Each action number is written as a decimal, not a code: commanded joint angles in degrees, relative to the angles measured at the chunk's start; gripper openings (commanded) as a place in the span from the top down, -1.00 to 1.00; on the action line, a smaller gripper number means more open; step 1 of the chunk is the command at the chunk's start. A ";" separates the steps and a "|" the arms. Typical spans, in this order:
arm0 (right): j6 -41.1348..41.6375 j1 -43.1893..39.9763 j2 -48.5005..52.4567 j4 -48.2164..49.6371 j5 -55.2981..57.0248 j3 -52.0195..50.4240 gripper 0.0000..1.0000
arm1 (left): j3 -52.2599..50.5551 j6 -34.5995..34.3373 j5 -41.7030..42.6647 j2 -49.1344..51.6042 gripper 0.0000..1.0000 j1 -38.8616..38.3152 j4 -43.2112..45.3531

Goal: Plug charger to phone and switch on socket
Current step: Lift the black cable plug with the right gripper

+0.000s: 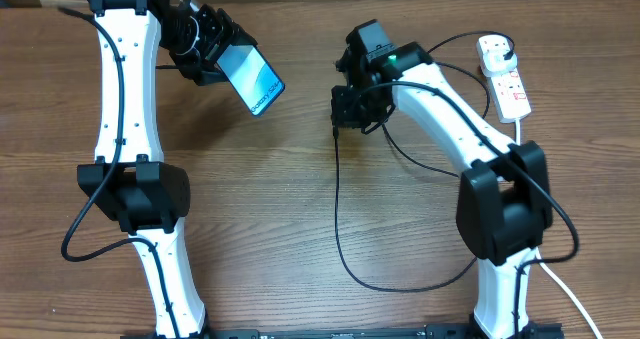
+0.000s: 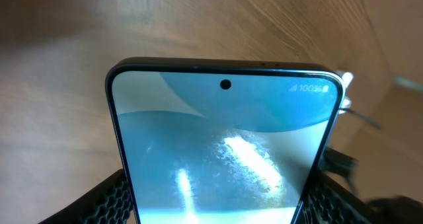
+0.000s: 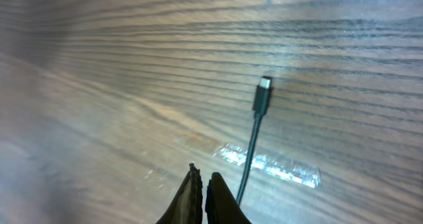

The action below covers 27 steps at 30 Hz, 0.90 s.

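Phone (image 1: 252, 79) held, upper left (screen lit)
Left tool (image 1: 226, 64) grips phone; right tool (image 3: 201, 184) closed, charger (image 3: 263, 95) tip just beyond it.

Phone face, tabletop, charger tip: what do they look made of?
phone: glossy glass front, judging by the glare streaks; thin dark frame, material unclear.
table: wood or wood-look laminate, satin finish, with running grain lines; cannot tell which.
charger: matte black housing, probably plastic or rubber, with a silvery, likely metal tip.
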 commanded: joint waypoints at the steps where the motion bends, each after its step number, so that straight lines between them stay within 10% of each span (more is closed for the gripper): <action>1: -0.85 -0.68 -0.96 -0.44 -2.82 0.15 0.92 | 1.40 15.08 -2.27 0.07 0.91 0.35 1.77; 9: 9.84 -0.68 -0.61 2.95 9.77 -3.34 0.71 | 1.40 22.29 -4.15 0.07 0.91 -0.04 3.72; 17: 9.90 1.86 2.05 2.99 11.41 -5.68 0.35 | 1.40 8.79 -4.15 0.07 0.91 -0.09 3.76; 27: 8.22 6.14 5.11 8.17 22.77 -5.68 0.22 | 1.40 7.82 -2.67 0.07 0.92 -0.13 2.54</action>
